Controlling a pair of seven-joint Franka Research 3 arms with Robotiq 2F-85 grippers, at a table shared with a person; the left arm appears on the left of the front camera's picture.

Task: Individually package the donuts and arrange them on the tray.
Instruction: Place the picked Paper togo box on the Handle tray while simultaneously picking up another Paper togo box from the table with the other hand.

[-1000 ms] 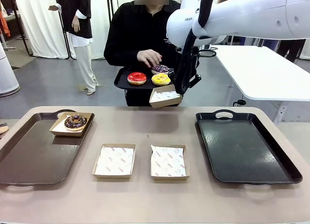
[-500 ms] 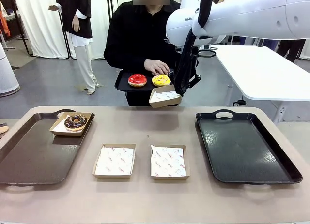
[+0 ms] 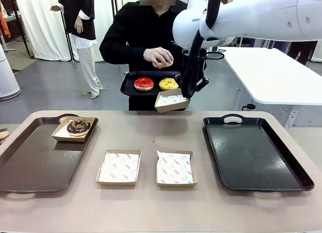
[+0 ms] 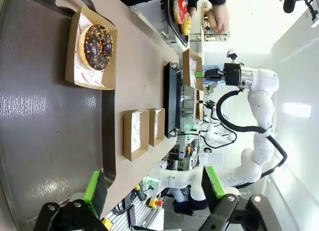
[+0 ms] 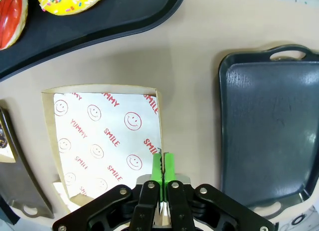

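Up front, paper-lined box point(image 3: 171, 100) is held aloft by right gripper point(image 3: 187, 95) beside red donut point(image 3: 144, 84) and yellow donut point(image 3: 168, 84) on person's tray point(image 3: 130, 90), chocolate donut point(image 3: 79, 126) boxed on left tray point(image 3: 35, 162) — left wrist, left gripper point(image 4: 153, 183) spread wide, empty — right wrist, pads point(image 5: 168, 163) pinched shut on box rim.

White right arm point(image 3: 261, 11); black right hand point(image 5: 162, 163), green pads point(image 5: 168, 167); person point(image 3: 143, 34) black-sleeved.
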